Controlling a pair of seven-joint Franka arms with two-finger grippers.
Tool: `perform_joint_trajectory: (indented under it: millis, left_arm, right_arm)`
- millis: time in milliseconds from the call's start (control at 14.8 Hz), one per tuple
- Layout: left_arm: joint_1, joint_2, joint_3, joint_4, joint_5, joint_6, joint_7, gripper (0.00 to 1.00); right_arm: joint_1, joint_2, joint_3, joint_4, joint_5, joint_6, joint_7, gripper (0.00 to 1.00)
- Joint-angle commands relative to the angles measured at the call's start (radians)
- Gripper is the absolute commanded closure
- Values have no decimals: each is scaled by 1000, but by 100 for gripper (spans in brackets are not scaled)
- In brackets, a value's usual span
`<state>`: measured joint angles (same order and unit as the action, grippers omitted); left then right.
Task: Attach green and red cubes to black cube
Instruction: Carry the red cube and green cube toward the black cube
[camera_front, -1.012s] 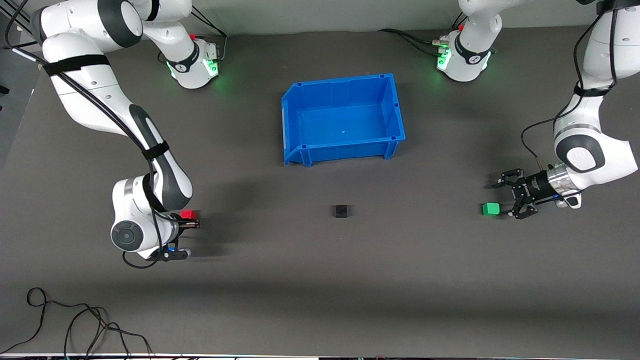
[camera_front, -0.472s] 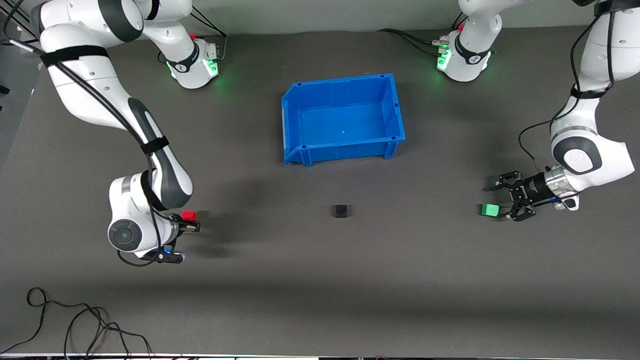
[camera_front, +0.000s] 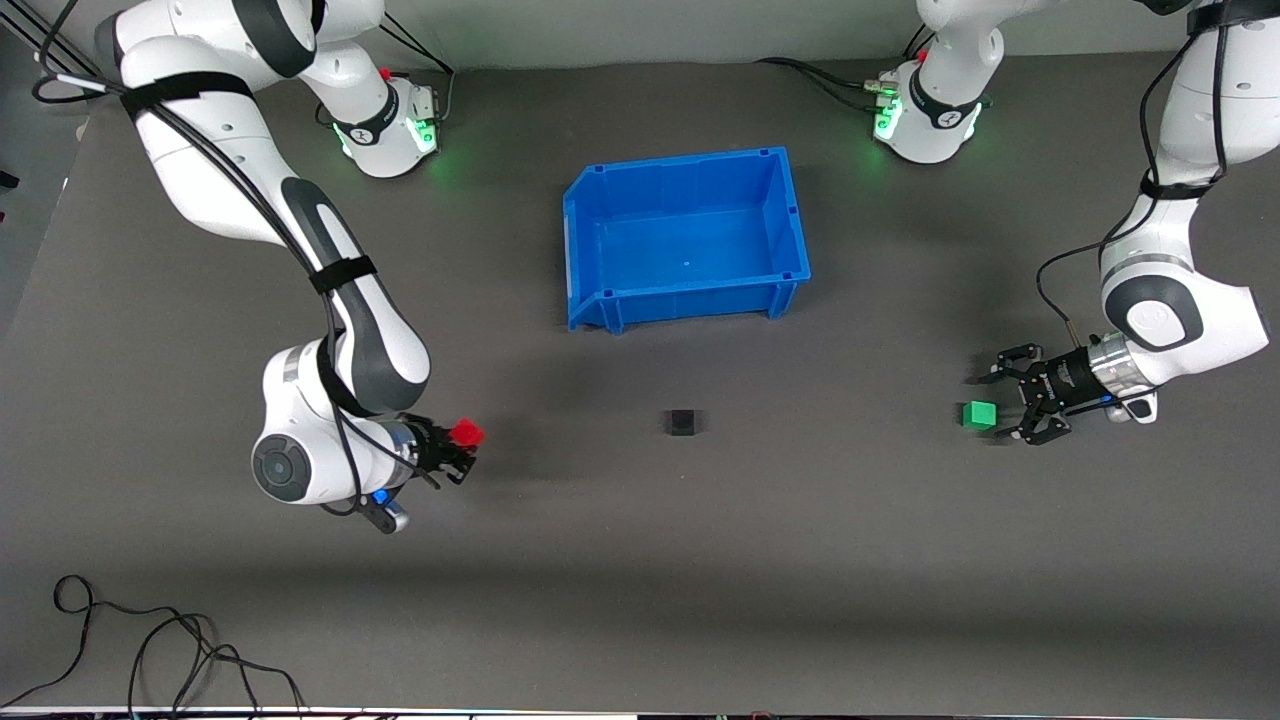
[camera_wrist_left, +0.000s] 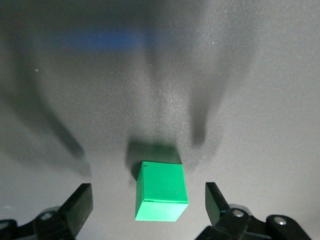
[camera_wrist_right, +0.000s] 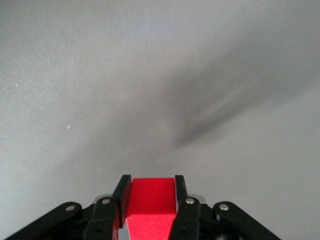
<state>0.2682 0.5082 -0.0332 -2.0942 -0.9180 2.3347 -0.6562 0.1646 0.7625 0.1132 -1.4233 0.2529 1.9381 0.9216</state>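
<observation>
The black cube (camera_front: 682, 422) sits on the grey mat, nearer to the front camera than the blue bin. My right gripper (camera_front: 462, 450) is shut on the red cube (camera_front: 465, 432), seen between its fingers in the right wrist view (camera_wrist_right: 150, 200), and holds it over the mat toward the right arm's end. The green cube (camera_front: 979, 414) rests on the mat toward the left arm's end. My left gripper (camera_front: 1008, 403) is open beside it; in the left wrist view the cube (camera_wrist_left: 161, 190) lies between the spread fingers, touching neither.
A blue bin (camera_front: 600, 265) stands at the table's middle, farther from the front camera than the black cube. Loose black cables (camera_front: 150, 640) lie near the front edge at the right arm's end.
My right gripper has carried the red cube toward the black cube. My left gripper has stayed by the green cube, still open.
</observation>
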Motion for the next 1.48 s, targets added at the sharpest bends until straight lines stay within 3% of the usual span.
perform_joint_trajectory:
  millis: [0, 135, 202, 472, 540, 675, 1080, 1417]
  left_arm:
    - [-14, 16, 6, 16, -22, 15, 18, 27]
    - [-18, 15, 6, 16, -24, 14, 20, 68]
    - [-20, 15, 6, 16, -24, 15, 20, 76]
    - [-44, 1, 7, 40, -22, 6, -3, 77]
    - [-66, -2, 7, 51, -21, 3, -43, 77]
    - [-118, -10, 7, 95, -9, 0, -161, 77]
    - [-335, -43, 7, 111, -24, 23, -299, 81]
    - [-558, -33, 7, 108, -25, 210, -491, 84]
  right_arm:
    - [58, 52, -6, 64, 51, -13, 167, 91]
    - [143, 107, -16, 142, 39, 43, 366, 91]
    - [170, 141, -20, 190, 37, 61, 443, 91]
    - [177, 184, 0, 216, 57, 65, 563, 92]
    - [187, 207, 29, 219, 65, 71, 603, 92]
    - [229, 227, 48, 210, 71, 174, 681, 93]
    - [253, 235, 51, 213, 89, 234, 750, 92]
    - [259, 244, 56, 222, 91, 272, 801, 92]
